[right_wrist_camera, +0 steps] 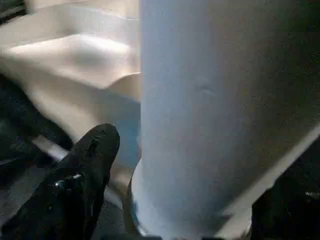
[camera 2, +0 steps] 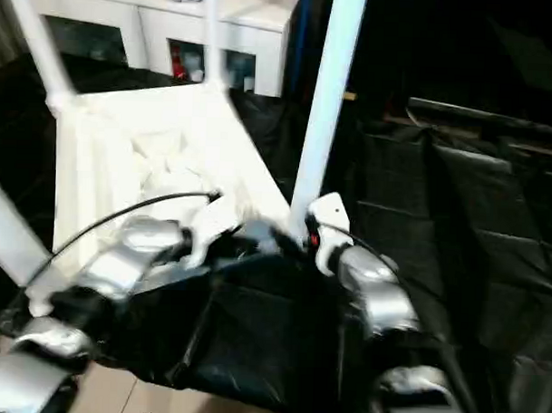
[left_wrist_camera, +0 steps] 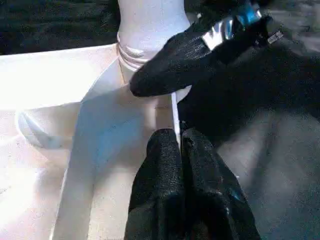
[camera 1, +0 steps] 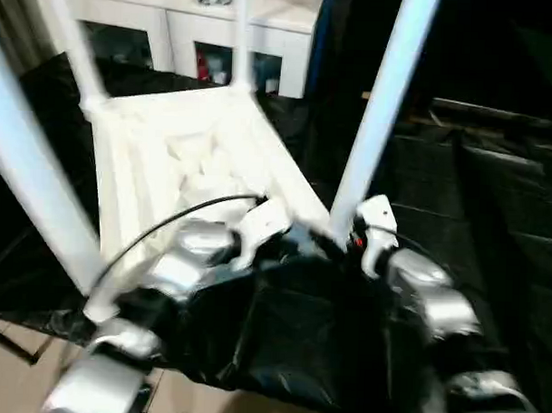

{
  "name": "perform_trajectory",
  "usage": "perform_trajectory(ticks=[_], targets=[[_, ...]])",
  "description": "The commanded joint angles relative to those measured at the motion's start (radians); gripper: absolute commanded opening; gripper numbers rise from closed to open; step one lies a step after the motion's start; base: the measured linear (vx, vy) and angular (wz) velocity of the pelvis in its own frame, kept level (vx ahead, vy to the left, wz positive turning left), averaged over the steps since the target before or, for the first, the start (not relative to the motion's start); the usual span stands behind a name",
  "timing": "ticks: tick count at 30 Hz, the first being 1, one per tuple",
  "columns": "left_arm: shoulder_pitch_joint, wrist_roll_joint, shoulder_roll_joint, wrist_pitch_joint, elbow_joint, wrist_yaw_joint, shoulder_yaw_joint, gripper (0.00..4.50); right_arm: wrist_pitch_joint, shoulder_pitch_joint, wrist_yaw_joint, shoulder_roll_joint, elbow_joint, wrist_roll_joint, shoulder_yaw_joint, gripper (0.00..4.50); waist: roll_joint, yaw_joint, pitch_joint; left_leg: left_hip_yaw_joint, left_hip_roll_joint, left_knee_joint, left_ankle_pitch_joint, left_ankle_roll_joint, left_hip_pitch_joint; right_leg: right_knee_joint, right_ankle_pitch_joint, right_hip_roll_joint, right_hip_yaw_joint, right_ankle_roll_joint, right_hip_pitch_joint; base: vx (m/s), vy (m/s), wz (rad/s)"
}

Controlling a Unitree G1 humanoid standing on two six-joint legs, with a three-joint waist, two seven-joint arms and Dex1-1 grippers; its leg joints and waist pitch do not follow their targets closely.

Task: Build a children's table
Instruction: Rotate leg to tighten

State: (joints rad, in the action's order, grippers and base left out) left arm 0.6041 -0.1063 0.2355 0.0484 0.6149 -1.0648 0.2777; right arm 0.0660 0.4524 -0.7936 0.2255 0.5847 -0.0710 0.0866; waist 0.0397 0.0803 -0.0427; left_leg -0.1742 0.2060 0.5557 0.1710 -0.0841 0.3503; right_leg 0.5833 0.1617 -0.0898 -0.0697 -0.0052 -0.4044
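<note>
I see the children's table (camera 1: 183,153) upside down at 11 o'clock, legs up. My right gripper (right_wrist_camera: 145,165) brackets the near leg (camera 1: 384,106), jaws wide; left gripper (left_wrist_camera: 179,150) pinches the rim. I'd seat the leg squarely, then release.

White glass-doored cabinet (camera 1: 218,41); black sheeting (camera 1: 494,205)

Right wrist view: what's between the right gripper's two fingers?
The near-right table leg, just above its corner socket, stands between the open right gripper fingers. The right wrist view shows it.
</note>
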Motion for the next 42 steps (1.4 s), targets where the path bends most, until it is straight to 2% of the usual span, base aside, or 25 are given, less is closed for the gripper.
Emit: perform_trajectory(ticks=[1,4,6,10,11,13,16,21,28,29,31,32,33,34,36,37,38,40,42], targets=[[0.003,0.006,-0.027,-0.031,-0.018,-0.056,0.066,0.00,0.006,-0.019,-0.102,-0.021,-0.022,-0.005,0.088,3.85,-0.006,0.001,0.059,-0.004,0.023,-0.055,0.230,0.068,-0.001,-0.054,0.132,-0.047,0.039,-0.239,0.053,0.000,0.000,0.00],[0.006,0.008,0.019,-0.073,-0.002,-0.114,0.056,0.00,0.014,-0.040,-0.233,0.037,-0.076,-0.027,0.102,3.85,-0.006,0.013,0.054,-0.004,0.027,-0.060,0.285,0.048,-0.009,-0.062,0.221,-0.047,0.040,-0.224,0.047,0.000,0.000,0.00],[0.008,0.026,0.044,-0.084,0.001,-0.152,0.048,0.00,0.032,-0.062,-0.321,0.080,-0.126,-0.054,0.118,3.85,-0.008,0.018,0.052,-0.004,0.029,-0.061,0.300,0.040,-0.008,-0.062,0.242,-0.045,0.040,-0.214,0.048,0.000,0.000,0.00],[0.008,0.053,0.068,-0.085,-0.003,-0.203,0.039,0.00,0.063,-0.090,-0.412,0.132,-0.188,-0.079,0.145,3.85,-0.005,0.031,0.054,-0.004,0.031,-0.061,0.296,0.035,-0.007,-0.059,0.245,-0.048,0.040,-0.210,0.048,0.000,0.000,0.00],[0.008,0.055,0.071,-0.085,-0.003,-0.211,0.038,0.00,0.066,-0.094,-0.423,0.138,-0.195,-0.080,0.147,3.61,-0.004,0.034,0.054,-0.005,0.030,-0.060,0.291,0.035,-0.007,-0.058,0.244,-0.048,0.041,-0.207,0.047,0.000,0.000,0.00],[0.010,0.057,0.090,-0.102,0.009,-0.236,0.034,0.00,0.075,-0.109,-0.464,0.165,-0.223,-0.077,0.163,3.49,-0.002,0.038,0.056,-0.006,0.030,-0.058,0.273,0.035,-0.006,-0.056,0.227,-0.050,0.042,-0.207,0.048,0.000,0.000,0.00],[0.014,0.057,0.099,-0.112,0.020,-0.251,0.031,0.00,0.076,-0.115,-0.476,0.173,-0.232,-0.074,0.167,3.26,-0.001,0.039,0.056,-0.006,0.029,-0.058,0.263,0.036,-0.004,-0.055,0.219,-0.049,0.040,-0.209,0.048,0.000,0.000,0.00],[0.027,0.061,0.115,-0.127,0.043,-0.270,0.028,0.00,0.089,-0.122,-0.482,0.176,-0.251,-0.077,0.172,2.83,0.000,0.040,0.055,-0.005,0.029,-0.059,0.275,0.028,-0.004,-0.058,0.256,-0.051,0.040,-0.198,0.047,0.000,0.000,0.00],[0.029,0.067,0.104,-0.126,0.044,-0.256,0.025,0.00,0.082,-0.125,-0.449,0.151,-0.253,-0.077,0.166,2.69,0.004,0.040,0.057,-0.005,0.028,-0.057,0.251,0.031,-0.002,-0.055,0.236,-0.051,0.040,-0.198,0.048,0.000,0.000,0.00],[0.024,0.061,0.083,-0.118,0.041,-0.218,0.027,0.00,0.063,-0.117,-0.375,0.115,-0.219,-0.065,0.144,2.69,0.004,0.039,0.056,-0.006,0.027,-0.057,0.252,0.031,-0.001,-0.056,0.246,-0.052,0.041,-0.197,0.049,0.000,0.000,0.00],[0.023,0.057,0.073,-0.114,0.041,-0.197,0.028,0.00,0.058,-0.113,-0.338,0.098,-0.202,-0.058,0.134,2.68,0.003,0.034,0.053,-0.003,0.026,-0.061,0.276,0.020,-0.001,-0.060,0.289,-0.053,0.040,-0.187,0.046,0.000,0.000,0.00],[0.023,0.057,0.073,-0.114,0.041,-0.197,0.028,0.00,0.058,-0.113,-0.338,0.098,-0.202,-0.058,0.134,2.67,0.004,0.031,0.050,-0.001,0.025,-0.062,0.307,0.013,-0.003,-0.067,0.346,-0.054,0.040,-0.172,0.043,0.000,0.000,0.00],[0.025,0.048,0.051,-0.098,0.044,-0.156,0.030,0.00,0.067,-0.101,-0.262,0.068,-0.170,-0.043,0.117,2.67,0.005,0.026,0.049,0.001,0.026,-0.063,0.331,0.006,-0.005,-0.070,0.394,-0.055,0.041,-0.160,0.039,0.000,0.000,0.00],[0.027,0.043,0.030,-0.085,0.046,-0.122,0.030,0.00,0.066,-0.092,-0.205,0.046,-0.146,-0.030,0.107,2.67,0.001,0.026,0.047,0.003,0.025,-0.065,0.342,0.001,-0.006,-0.074,0.416,-0.056,0.041,-0.153,0.038,0.000,0.000,0.00],[0.029,0.038,0.006,-0.069,0.048,-0.088,0.029,0.00,0.068,-0.081,-0.139,0.022,-0.117,-0.015,0.097,2.67,0.006,0.015,0.045,0.007,0.022,-0.065,0.386,-0.015,-0.008,-0.084,0.510,-0.058,0.037,-0.121,0.035,0.000,0.000,0.00],[0.034,0.026,-0.037,-0.047,0.050,-0.028,0.034,0.00,0.073,-0.060,-0.030,-0.023,-0.070,0.004,0.079,2.67,0.004,0.013,0.044,0.009,0.022,-0.066,0.388,-0.020,-0.007,-0.085,0.524,-0.058,0.037,-0.114,0.033,0.000,0.000,0.00],[0.036,0.022,-0.055,-0.037,0.052,-0.006,0.036,0.00,0.074,-0.051,0.010,-0.042,-0.052,0.010,0.072,2.67,0.005,0.001,0.041,0.012,0.019,-0.066,0.412,-0.026,-0.007,-0.091,0.576,-0.057,0.031,-0.097,0.029,-0.074,0.009,-0.09],[0.048,0.000,-0.121,-0.004,0.059,0.083,0.042,0.00,0.084,-0.018,0.168,-0.118,0.010,0.026,0.040,2.67,0.004,-0.012,0.043,0.019,0.016,-0.065,0.424,-0.030,-0.003,-0.103,0.640,-0.061,0.023,-0.064,0.033,-0.027,0.004,-0.04],[0.051,-0.005,-0.141,0.007,0.059,0.108,0.044,0.00,0.087,-0.009,0.214,-0.142,0.024,0.032,0.033,2.67,0.003,-0.021,0.046,0.021,0.016,-0.066,0.420,-0.024,-0.004,-0.107,0.620,-0.059,0.020,-0.063,0.034,0.000,0.000,0.00]])
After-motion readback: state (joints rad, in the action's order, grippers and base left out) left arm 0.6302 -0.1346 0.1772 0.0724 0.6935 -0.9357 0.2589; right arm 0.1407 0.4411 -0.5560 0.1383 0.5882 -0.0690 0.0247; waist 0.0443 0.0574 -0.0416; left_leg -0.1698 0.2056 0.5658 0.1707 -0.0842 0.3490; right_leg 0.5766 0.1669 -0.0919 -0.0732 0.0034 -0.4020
